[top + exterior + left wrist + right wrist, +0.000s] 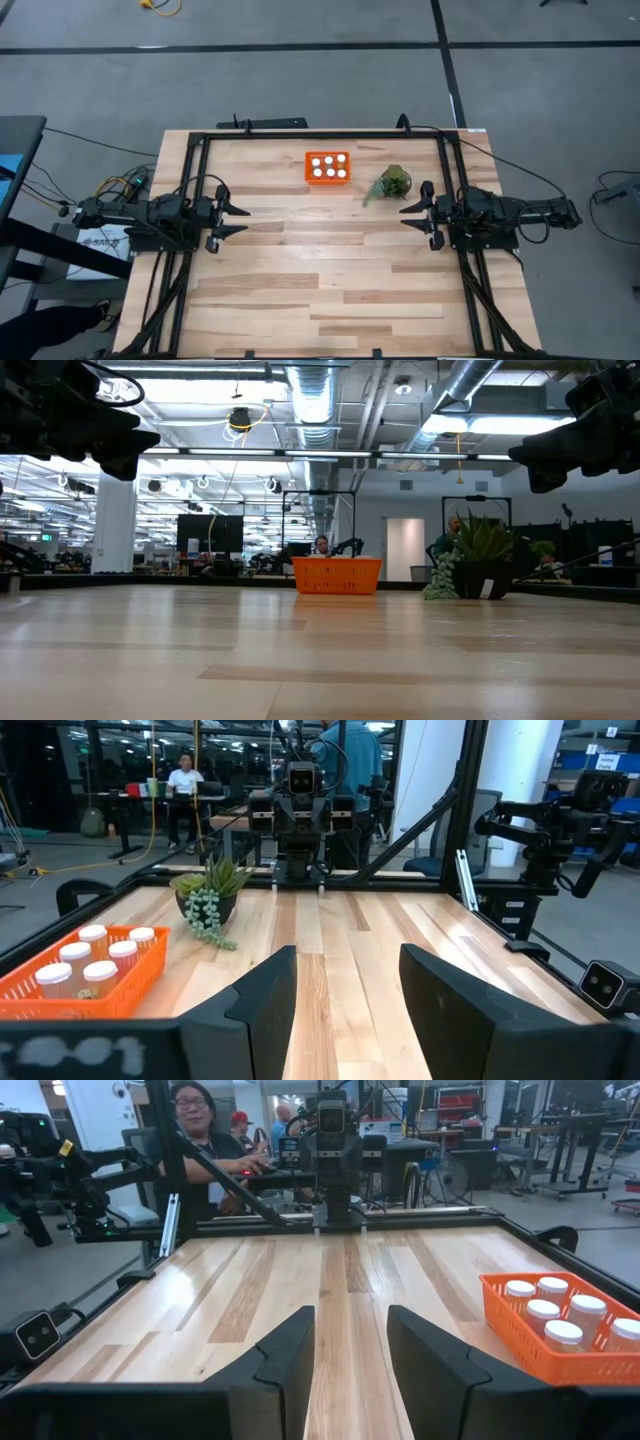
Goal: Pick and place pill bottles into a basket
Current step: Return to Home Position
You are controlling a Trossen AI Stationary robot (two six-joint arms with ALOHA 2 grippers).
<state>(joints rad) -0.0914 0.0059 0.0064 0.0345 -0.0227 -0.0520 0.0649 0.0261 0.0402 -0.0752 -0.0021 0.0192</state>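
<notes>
The orange basket [327, 167] stands near the table's far edge, and several white-capped pill bottles [328, 166] stand upright inside it. It also shows in the left wrist view [75, 982], the right wrist view [560, 1330] and the low view [336, 575]. My left gripper [238, 220] is open and empty at the table's left side. My right gripper [410, 215] is open and empty at the right side. Both hang above the table, apart from the basket.
A small potted green plant [392, 183] with trailing strands stands right of the basket, near my right gripper. A dark frame [320, 133] runs along the table's far and side edges. Bare wooden tabletop [320, 270] lies between the arms. People show in the room beyond.
</notes>
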